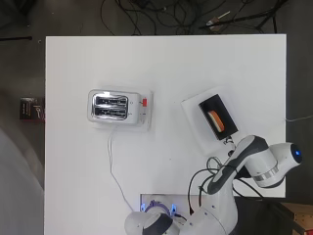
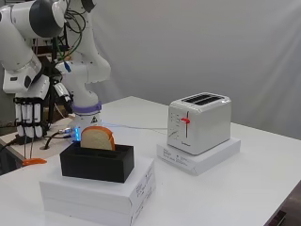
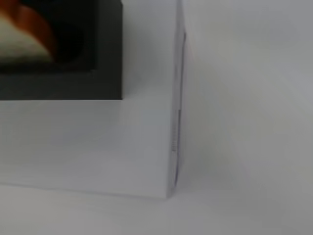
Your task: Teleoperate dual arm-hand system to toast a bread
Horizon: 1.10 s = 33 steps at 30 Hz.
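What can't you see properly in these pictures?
- Toaster slots: the side view is too low to show whether anything is inside; the overhead view shows them empty.
- Bread: its lower part is hidden by the black holder in the side view; the wrist view's edge cuts it off.
- Hand: in the overhead view the arm covers it.

Grey wall point(image 2: 197, 42) behind — dark floor point(image 1: 22, 58), tangled cables point(image 1: 161, 14).

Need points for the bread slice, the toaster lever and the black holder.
bread slice point(image 2: 96, 138), side view, on its pale face.
toaster lever point(image 2: 185, 121), side view, on the red knob.
black holder point(image 2: 96, 164), side view, on its front wall.
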Each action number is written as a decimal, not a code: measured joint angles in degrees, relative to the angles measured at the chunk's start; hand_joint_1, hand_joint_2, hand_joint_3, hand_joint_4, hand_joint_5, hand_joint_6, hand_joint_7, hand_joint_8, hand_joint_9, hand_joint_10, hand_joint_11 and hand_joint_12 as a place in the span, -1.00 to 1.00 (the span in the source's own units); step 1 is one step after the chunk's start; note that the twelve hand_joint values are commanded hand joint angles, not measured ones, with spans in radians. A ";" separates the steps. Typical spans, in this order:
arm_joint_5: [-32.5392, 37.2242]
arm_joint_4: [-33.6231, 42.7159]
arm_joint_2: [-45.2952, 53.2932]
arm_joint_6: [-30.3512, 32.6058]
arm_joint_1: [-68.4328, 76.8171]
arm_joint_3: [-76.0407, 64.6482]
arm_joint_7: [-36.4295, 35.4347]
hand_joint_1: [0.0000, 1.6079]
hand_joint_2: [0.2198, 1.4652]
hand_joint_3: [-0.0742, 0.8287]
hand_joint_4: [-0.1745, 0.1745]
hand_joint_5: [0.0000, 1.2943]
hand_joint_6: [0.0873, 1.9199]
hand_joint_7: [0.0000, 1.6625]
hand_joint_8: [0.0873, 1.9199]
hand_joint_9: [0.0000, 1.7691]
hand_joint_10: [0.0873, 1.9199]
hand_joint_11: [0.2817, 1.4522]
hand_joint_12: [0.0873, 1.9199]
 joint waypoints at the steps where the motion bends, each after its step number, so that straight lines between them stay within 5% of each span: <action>1: 0.95 0.48 0.59 -0.35 -0.22 0.24 -0.57 -0.63 0.13 -0.86 0.03 -0.39 -1.00 -0.50 -1.00 -0.35 -1.00 -0.64 -1.00; 14: 10.93 3.06 5.59 -2.37 -1.19 4.36 -5.47 -0.58 0.10 -0.85 0.08 -0.44 -1.00 -0.56 -1.00 -0.40 -1.00 -0.68 -1.00; 33: 2.29 -0.97 -1.24 2.20 -0.67 12.44 -5.35 -0.60 0.07 -0.84 0.13 -0.25 -1.00 -0.50 -1.00 -0.42 -1.00 -0.77 -1.00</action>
